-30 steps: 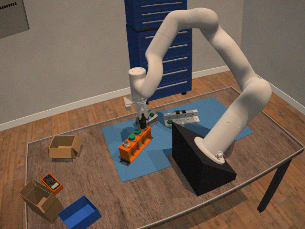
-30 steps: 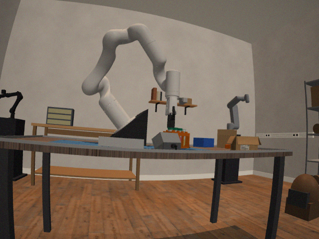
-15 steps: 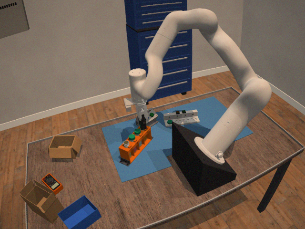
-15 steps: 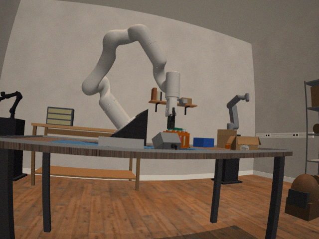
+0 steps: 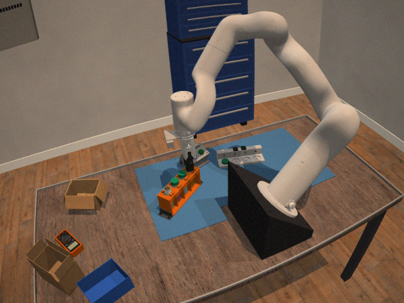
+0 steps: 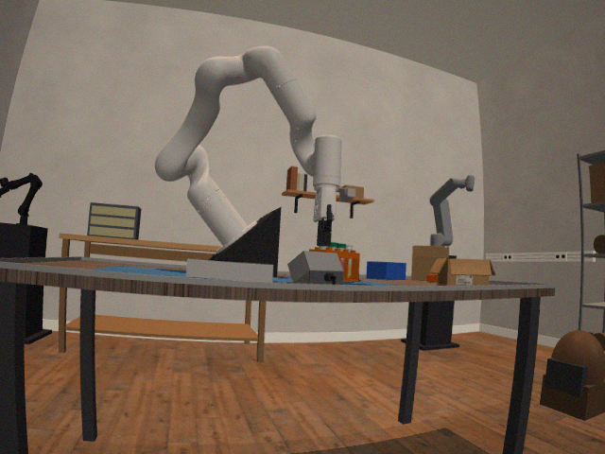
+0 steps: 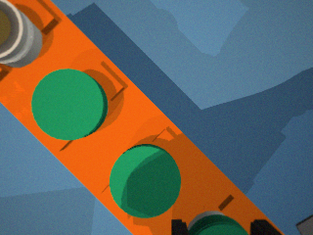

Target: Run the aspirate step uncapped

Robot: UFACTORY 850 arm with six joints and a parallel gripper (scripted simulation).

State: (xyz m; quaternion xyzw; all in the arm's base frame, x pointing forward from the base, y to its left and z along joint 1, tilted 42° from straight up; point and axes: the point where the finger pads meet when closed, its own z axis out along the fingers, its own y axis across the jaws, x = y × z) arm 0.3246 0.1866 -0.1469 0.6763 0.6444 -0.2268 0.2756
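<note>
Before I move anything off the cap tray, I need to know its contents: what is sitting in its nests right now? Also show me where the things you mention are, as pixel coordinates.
A green cap (image 5: 225, 161) lies in nest 1 of the cap tray (image 5: 239, 152) (image 6: 229, 270). Nests 2 to 4 look empty; the cap's underside is hidden.

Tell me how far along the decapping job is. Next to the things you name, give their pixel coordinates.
Done: tube 1 (image 5: 167, 191) (image 7: 28, 45) stands uncapped, its cap (image 5: 225, 161) in nest 1. In hand: the gripper (image 5: 189, 169) (image 6: 323, 243) (image 7: 219, 228) grips tube 4's cap (image 7: 218, 229) at its tube. Left: fill bare nest 4 (image 5: 257, 158), CYCLE (lamps (image 5: 235, 149) dark), recap, check, READY.

Tube 4's cap (image 7: 220, 227) cut off by the wrist view's edge.
</note>
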